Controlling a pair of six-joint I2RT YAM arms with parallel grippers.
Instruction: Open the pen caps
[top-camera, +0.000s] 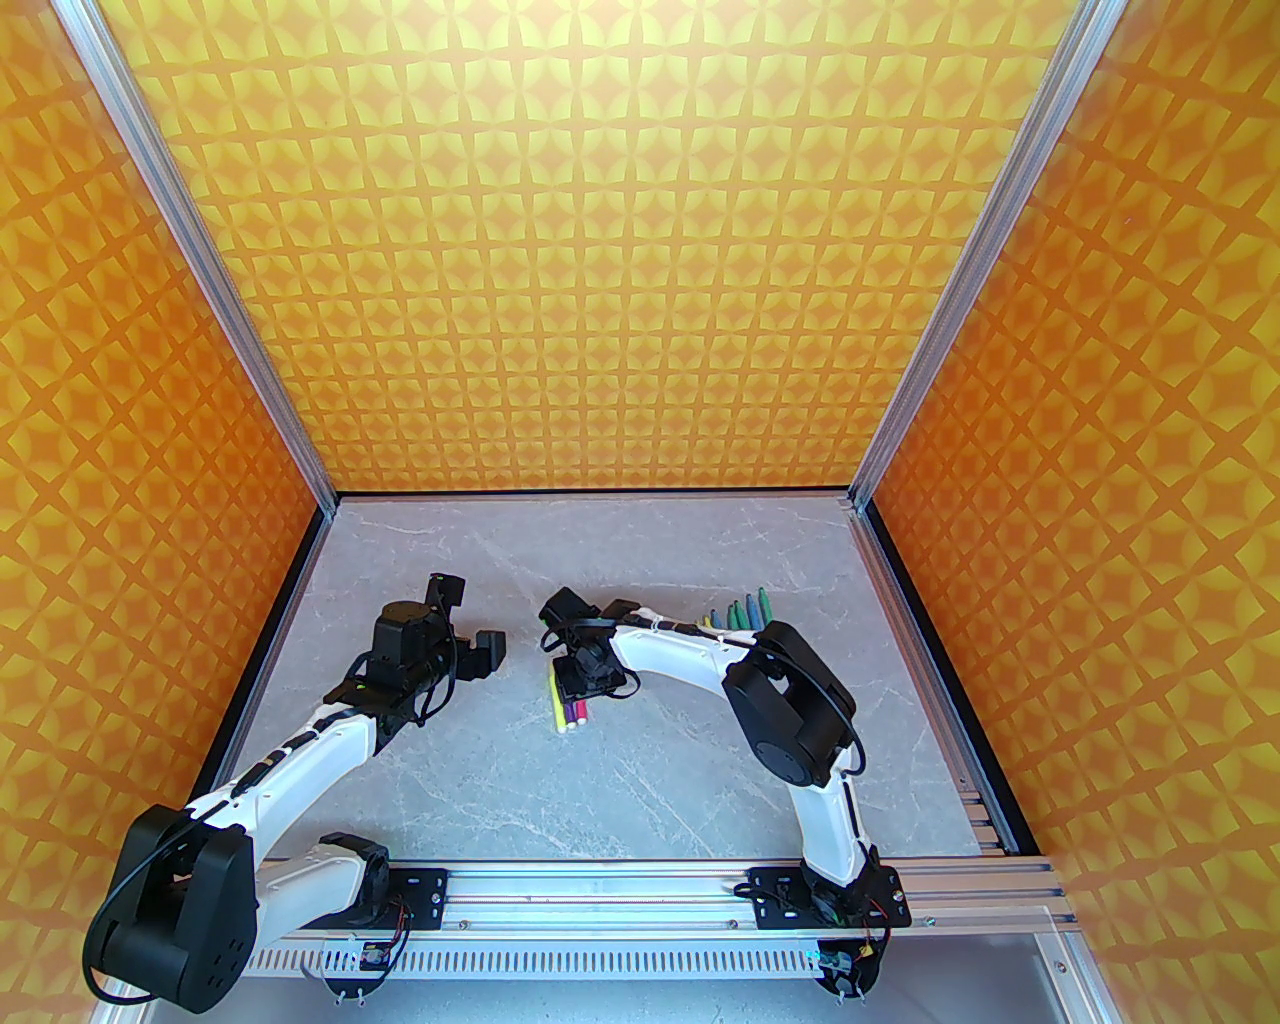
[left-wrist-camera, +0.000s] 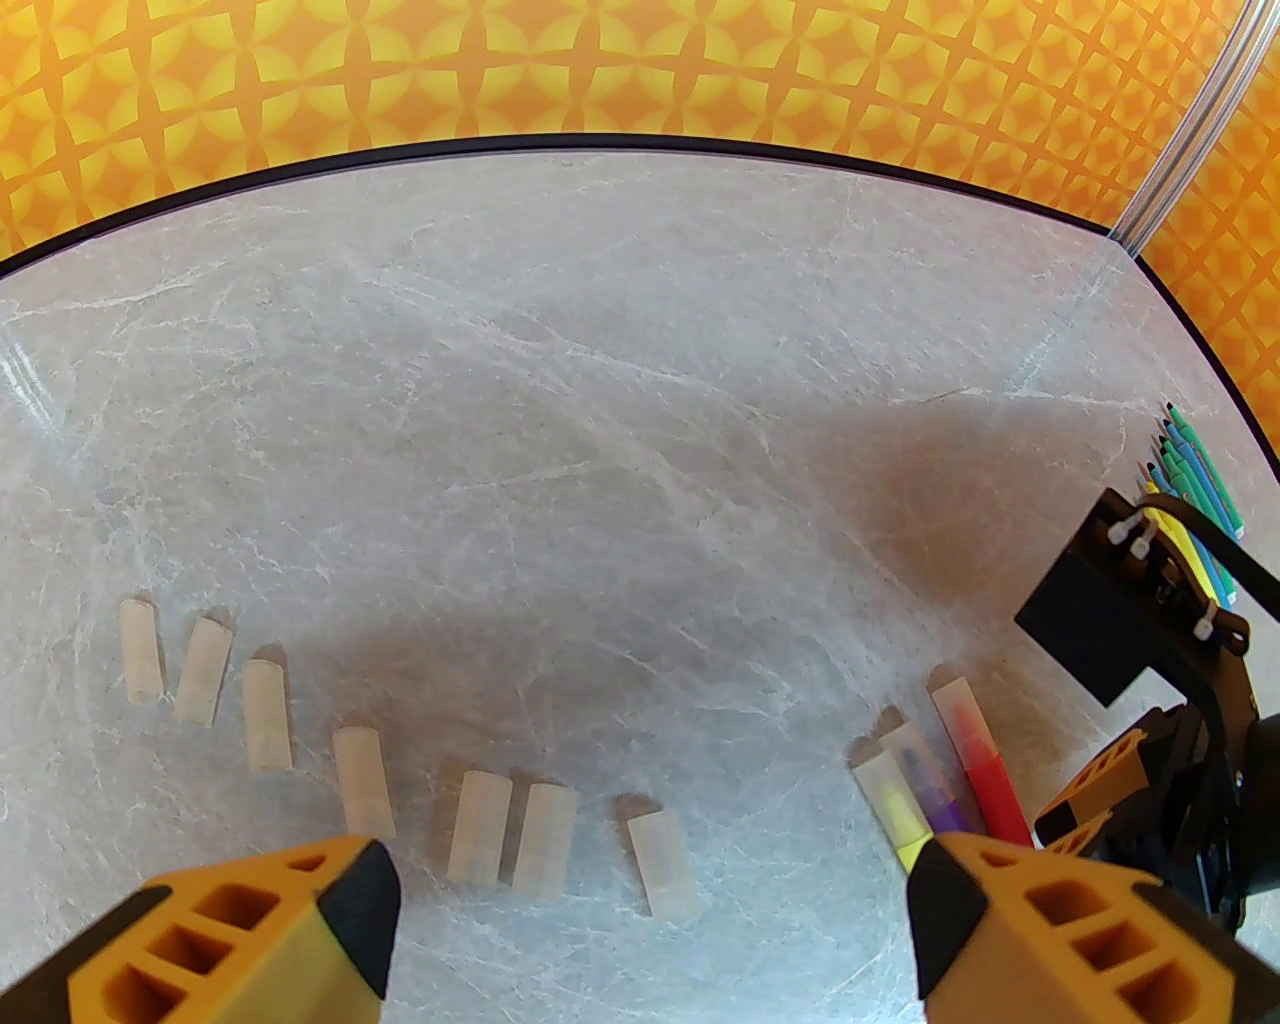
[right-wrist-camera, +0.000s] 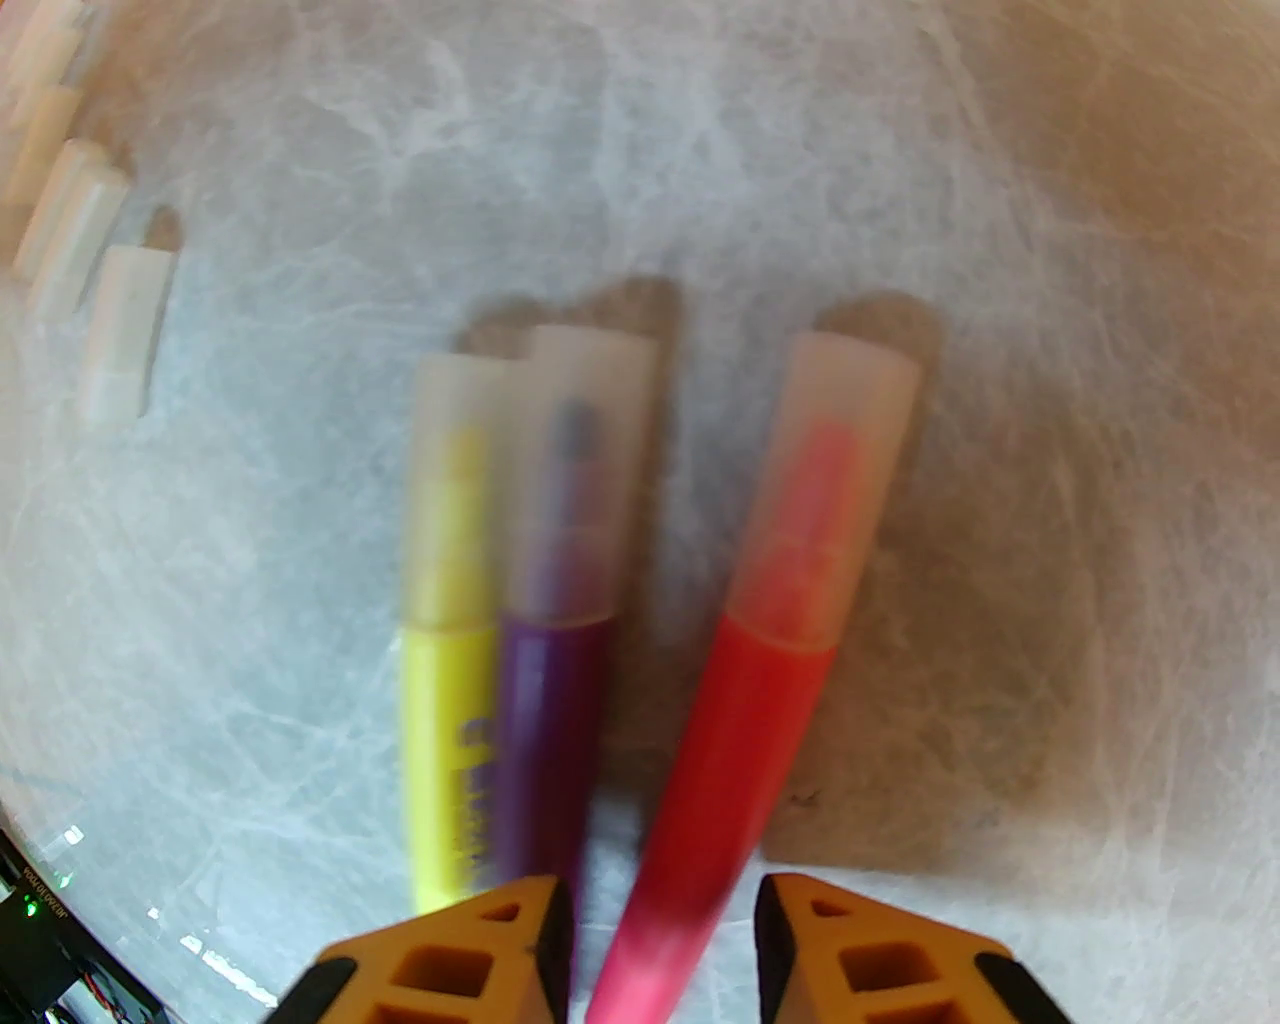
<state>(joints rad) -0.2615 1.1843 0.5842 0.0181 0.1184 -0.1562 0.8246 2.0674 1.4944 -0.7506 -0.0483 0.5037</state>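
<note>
Top external shows marbled table (top-camera: 700, 790) amid orange walls (top-camera: 600, 250).

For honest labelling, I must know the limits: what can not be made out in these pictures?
- Right wrist view: whether the right end effector grips the pink pen; motion blur, and the bottom edge cuts it.
- Top view: the number of uncapped pens; the right arm covers some.
- Top view: cap ends of the centre pens; that arm hides them.

A capped pink pen (right-wrist-camera: 760, 700) is framed between the right gripper's (right-wrist-camera: 660, 900) parted fingers; a yellow pen (right-wrist-camera: 445, 750) and a purple pen (right-wrist-camera: 545, 740) are seen just left.
</note>
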